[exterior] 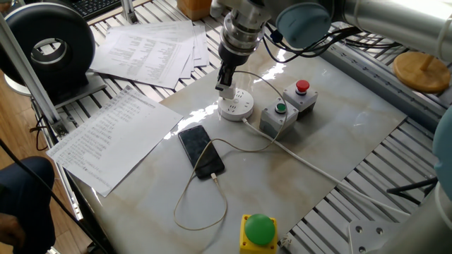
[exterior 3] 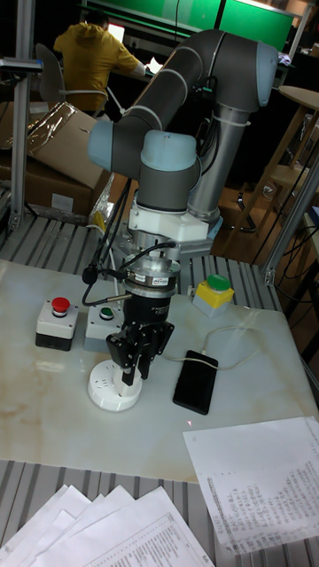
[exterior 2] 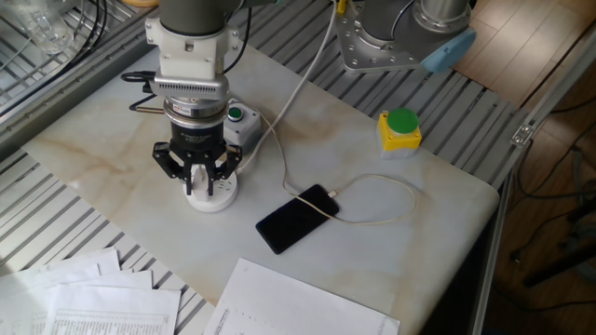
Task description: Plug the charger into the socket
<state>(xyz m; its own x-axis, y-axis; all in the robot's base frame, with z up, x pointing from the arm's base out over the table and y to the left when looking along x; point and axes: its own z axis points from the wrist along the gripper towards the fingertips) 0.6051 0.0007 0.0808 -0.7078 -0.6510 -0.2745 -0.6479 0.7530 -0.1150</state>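
I have the claw (exterior: 225, 85) hanging at a slight tilt over the socket (exterior: 236, 106), just left of centre in the upper half of one fixed view. Its fingers (exterior 2: 189, 177) are pinched on the charger (exterior 2: 203, 184), a small white cube visible between them in the other fixed view. In the tall fixed view the claw (exterior 3: 135, 365) sits directly above the socket (exterior 3: 113, 389), with its tips very close to the top face. I cannot tell from any view whether the prongs have entered the slots; the fingers hide that contact.

To do this step well:
- I would bring the wrist vertical. Any tilt would set the prongs against the slot edges.
- I would check the alignment in both fixed views before pressing, since each hides a different side of the socket (exterior 2: 210, 195).
- I would press down slowly. The socket is a loose puck on the smooth table (exterior: 353, 120) and may slide or tip under an off-centre push.
- I would watch the thin cable (exterior: 187, 194) running to the phone (exterior: 200, 151) in the lower middle of the frame. It lies slack now, so it should not pull on the charger.
- I would hold the grip until the charger body seats flush.

The grey button boxes (exterior: 288, 106) stand just right of the socket, close to the claw's path.
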